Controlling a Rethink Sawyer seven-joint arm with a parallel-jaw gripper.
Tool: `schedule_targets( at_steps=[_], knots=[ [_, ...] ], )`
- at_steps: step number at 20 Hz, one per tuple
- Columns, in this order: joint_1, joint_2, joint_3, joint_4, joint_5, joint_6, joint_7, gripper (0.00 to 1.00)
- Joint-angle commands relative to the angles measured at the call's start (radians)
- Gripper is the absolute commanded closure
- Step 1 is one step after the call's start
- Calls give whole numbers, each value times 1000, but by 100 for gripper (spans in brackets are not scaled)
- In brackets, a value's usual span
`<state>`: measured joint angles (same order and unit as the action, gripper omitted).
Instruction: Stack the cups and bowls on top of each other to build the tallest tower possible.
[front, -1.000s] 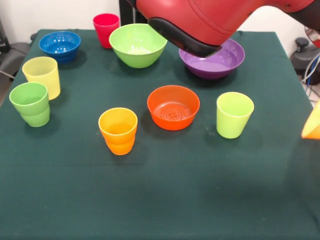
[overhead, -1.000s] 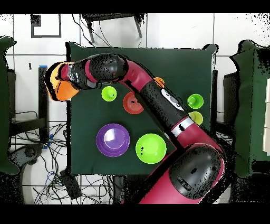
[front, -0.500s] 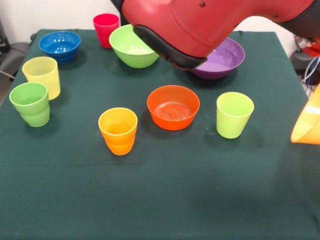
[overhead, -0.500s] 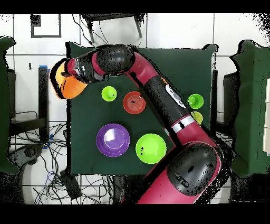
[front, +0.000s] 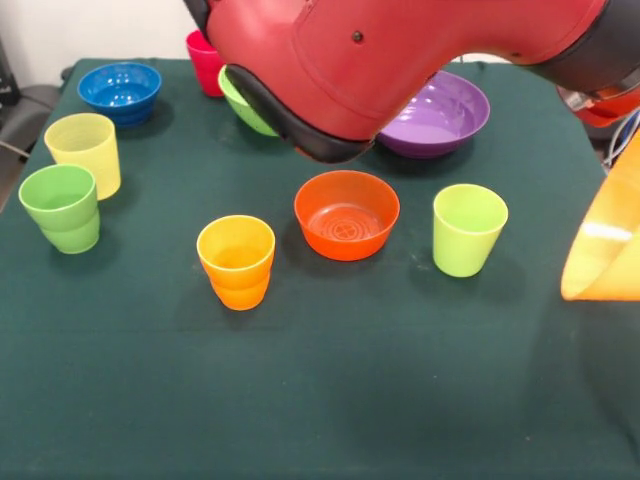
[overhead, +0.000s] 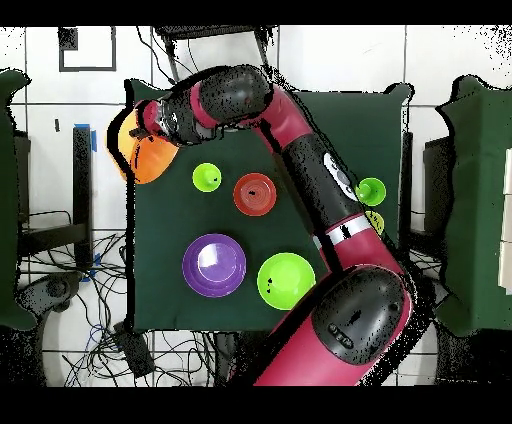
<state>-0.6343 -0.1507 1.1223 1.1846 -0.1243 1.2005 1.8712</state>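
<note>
Nothing stacked yet: every piece on the green table sits alone, so the tower has no base so far. Only the translucent orange bowl is off the cloth, hanging tilted at the table's side edge under the arm's wrist. It looks carried, and the gripper itself is visible from overhead, its pincer set closed on the bowl.

Down on the cloth, the red-orange bowl sits mid-table between the orange cup and lime cup. Purple bowl, green bowl, blue bowl and red cup line the robot's side; yellow cup and green cup hug the opposite side edge. Open room is the whole camera-side strip, probably the safest spot to build.
</note>
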Motion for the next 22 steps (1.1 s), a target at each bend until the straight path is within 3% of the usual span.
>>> schedule_targets(
  at_steps=[1,12,16,22],
  knots=[
    [34,45,-43,-146,-79,159,-430,100],
    [79,74,-39,-259,-43,243,-452,100],
    [115,92,-47,-353,-53,303,-480,100],
    [175,131,-36,-559,-74,470,-535,100]
  ],
)
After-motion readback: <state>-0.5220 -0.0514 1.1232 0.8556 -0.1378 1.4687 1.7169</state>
